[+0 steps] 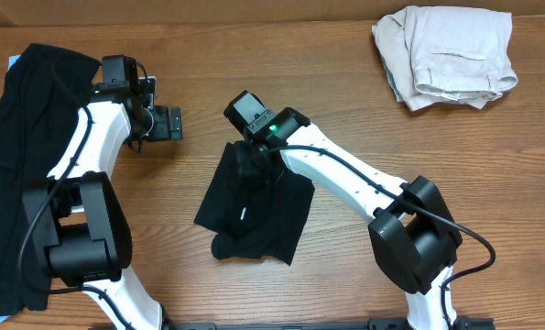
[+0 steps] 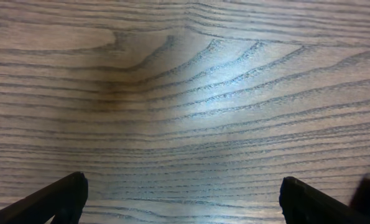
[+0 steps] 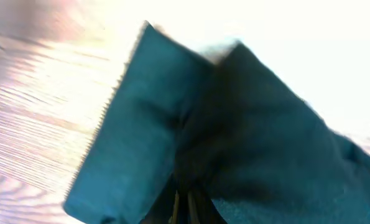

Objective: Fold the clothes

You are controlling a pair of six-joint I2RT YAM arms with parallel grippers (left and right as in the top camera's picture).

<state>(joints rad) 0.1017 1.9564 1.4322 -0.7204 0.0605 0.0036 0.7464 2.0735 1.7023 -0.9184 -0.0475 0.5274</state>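
A black garment (image 1: 263, 220) lies partly folded at the table's middle, with a small white mark on it. My right gripper (image 1: 253, 163) is at its far edge, shut on a pinch of the fabric. In the right wrist view the cloth (image 3: 234, 124) looks dark teal and bunches into the closed jaws (image 3: 186, 208). My left gripper (image 1: 168, 124) is open and empty over bare wood, left of the garment. In the left wrist view its fingers (image 2: 181, 202) stand wide apart over wood grain. More black clothes (image 1: 16, 156) lie at the far left, under the left arm.
A pile of beige clothes (image 1: 446, 55) lies at the back right. The wooden table (image 1: 345, 101) shows bare between the piles. A blue-white scrap (image 1: 14, 61) peeks out at the black pile's far corner.
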